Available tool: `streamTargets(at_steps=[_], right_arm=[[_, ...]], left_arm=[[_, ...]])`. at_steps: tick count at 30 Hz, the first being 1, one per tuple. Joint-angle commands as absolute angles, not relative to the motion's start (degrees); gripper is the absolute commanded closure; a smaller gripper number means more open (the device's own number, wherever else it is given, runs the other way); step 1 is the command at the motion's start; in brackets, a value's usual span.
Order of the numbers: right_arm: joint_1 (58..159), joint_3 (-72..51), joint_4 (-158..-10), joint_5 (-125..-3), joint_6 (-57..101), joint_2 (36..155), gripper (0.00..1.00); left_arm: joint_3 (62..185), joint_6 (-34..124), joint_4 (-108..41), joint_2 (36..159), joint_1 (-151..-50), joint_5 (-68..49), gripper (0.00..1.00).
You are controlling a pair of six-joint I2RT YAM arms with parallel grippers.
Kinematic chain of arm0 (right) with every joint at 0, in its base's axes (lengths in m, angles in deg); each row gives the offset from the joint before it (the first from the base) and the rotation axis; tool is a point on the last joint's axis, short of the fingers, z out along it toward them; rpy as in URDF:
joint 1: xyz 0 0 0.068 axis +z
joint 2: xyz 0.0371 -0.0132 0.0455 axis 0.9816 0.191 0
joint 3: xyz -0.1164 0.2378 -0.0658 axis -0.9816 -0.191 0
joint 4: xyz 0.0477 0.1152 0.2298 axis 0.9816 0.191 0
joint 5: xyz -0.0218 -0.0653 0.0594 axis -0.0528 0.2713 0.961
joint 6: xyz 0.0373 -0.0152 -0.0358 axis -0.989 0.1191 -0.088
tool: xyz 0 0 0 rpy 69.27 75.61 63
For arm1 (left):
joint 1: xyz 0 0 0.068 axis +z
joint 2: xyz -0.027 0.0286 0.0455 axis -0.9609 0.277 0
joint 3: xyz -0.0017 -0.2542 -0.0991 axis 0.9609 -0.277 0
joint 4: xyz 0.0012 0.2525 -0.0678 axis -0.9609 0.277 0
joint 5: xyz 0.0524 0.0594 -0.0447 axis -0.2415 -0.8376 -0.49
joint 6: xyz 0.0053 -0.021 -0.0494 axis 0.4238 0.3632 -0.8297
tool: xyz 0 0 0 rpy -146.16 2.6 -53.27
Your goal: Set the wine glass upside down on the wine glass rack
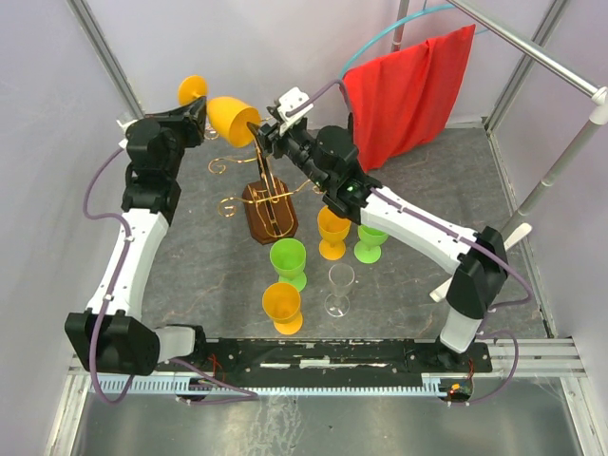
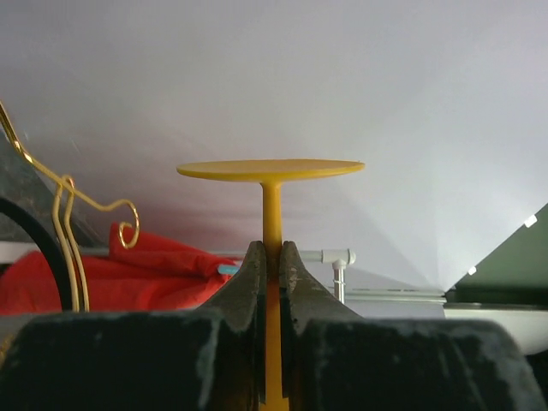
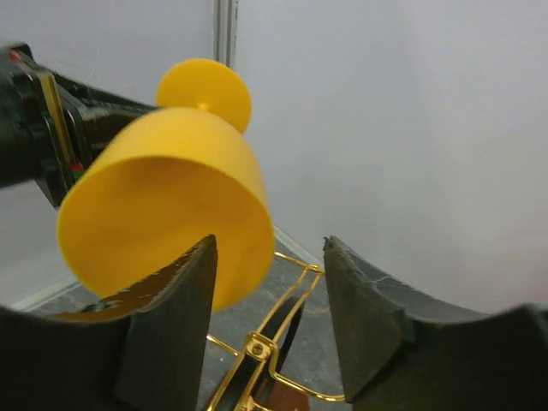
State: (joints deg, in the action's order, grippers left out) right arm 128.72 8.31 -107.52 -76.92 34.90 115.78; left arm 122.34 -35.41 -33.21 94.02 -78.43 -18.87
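Left wrist view: the left gripper (image 2: 272, 250) is clenched on the thin stem of the yellow wine glass (image 2: 271, 169), both fingers pressed flat against it and the round foot seen edge-on above the tips. In the right wrist view the right gripper (image 3: 270, 247) is released, its jaws parted with nothing between them; the yellow bowl sits just beside one finger, and contact there cannot be judged. Through that open gap the wine glass rack (image 3: 267, 347) is seen below, its gold wires running away from the camera. From the top external view the glass (image 1: 233, 119) is held in the air, lying nearly on its side, foot toward the back wall and mouth toward the right gripper (image 1: 258, 139), up and behind the rack (image 1: 269, 211), whose brown base rests on the table (image 1: 446, 180). Only this view shows the left gripper (image 1: 198, 118) close to the back-left frame post, with little room behind it. Open tabletop lies left of the rack, while several plastic glasses (image 1: 285, 258) and a clear glass (image 1: 339, 288) stand grouped on its near side, and a red cloth (image 1: 408, 90) hangs at the back right. A curled gold wire arm and the same cloth appear only at the left edge of the left wrist view.
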Motion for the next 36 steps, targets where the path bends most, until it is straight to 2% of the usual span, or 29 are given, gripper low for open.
streamTargets(at_steps=[1, 5, 9, 17, 23, 30, 36], right_arm=[[128.3, 6.2, -106.9, -79.4, 37.8, 110.9, 0.33], [128.2, 4.7, -103.6, -81.9, 40.5, 109.1, 0.12], [128.1, 5.2, -98.3, -86.2, 43.3, 107.8, 0.03], [126.9, 4.2, -92.1, -90.9, 46.2, 105.3, 0.01], [125.9, 2.2, -89.3, -91.3, 45.4, 103.3, 0.01], [124.5, 0.8, -85.1, -92.1, 43.9, 100.5, 0.00], [123.3, -1.5, -83.5, -92.5, 44.3, 97.9, 0.00]], left_arm=[[127.5, -24.1, -36.7, 93.8, -75.2, -20.9, 0.97], [130.5, -13.7, -35.3, 93.7, -73.9, -22.2, 0.97], [130.7, -1.0, -35.0, 91.9, -73.9, -24.5, 0.97], [130.3, 24.2, -33.8, 86.7, -73.8, -33.0, 0.97], [126.5, 39.3, -36.3, 84.4, -73.8, -34.7, 0.97], [119.0, 49.5, -41.8, 86.7, -70.8, -23.4, 0.97], [110.6, 46.7, -52.8, 89.0, -64.1, -13.1, 0.97]])
